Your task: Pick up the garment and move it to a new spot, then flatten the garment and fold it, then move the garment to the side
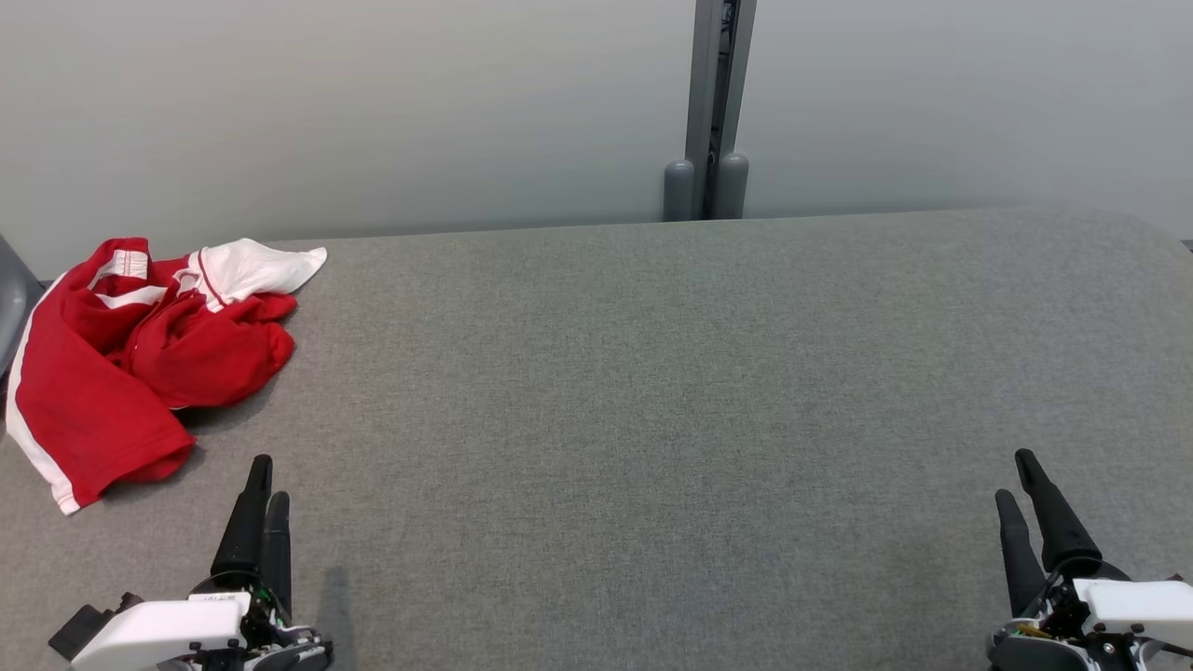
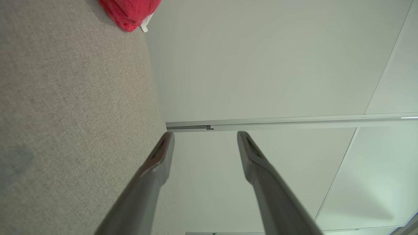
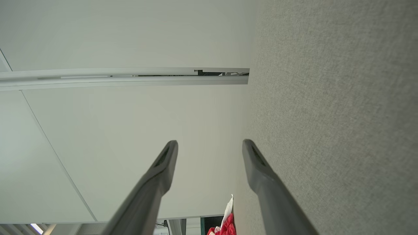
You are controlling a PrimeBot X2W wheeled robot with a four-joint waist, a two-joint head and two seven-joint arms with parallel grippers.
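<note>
Garment (image 1: 140,354): red with white trim, lying crumpled at the far left of the grey counter (image 1: 652,391), its left side reaching the counter's edge.
Left gripper (image 1: 269,480): hovering at the near left, close to the garment and not touching it; jaws standing apart, gripping nothing.
Right gripper (image 1: 1013,476): hovering at the near right, well apart from the garment; jaws standing apart, gripping nothing.
Backdrop: pale wall (image 1: 373,112) running behind the counter, grey post (image 1: 713,102) rising at its far edge.
</note>
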